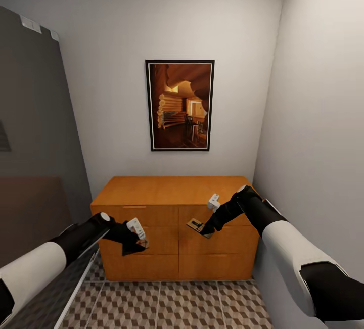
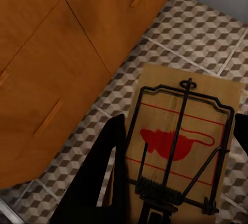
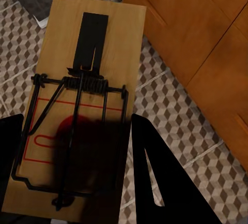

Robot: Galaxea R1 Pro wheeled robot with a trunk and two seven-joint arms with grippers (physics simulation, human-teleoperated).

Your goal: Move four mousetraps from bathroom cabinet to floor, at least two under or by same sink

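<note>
Two mousetraps are in your grippers: the left gripper (image 1: 135,240) clamps one trap (image 2: 181,152) and the right gripper (image 1: 205,228) clamps another (image 3: 77,110), both held in the air in front of the cabinet (image 1: 172,218) above the tiled floor (image 1: 167,306). Each trap sits flat between the dark fingers (image 2: 95,182), wire side facing the wrist camera. A framed picture (image 1: 180,105) hangs on the wall above the cabinet.
</note>
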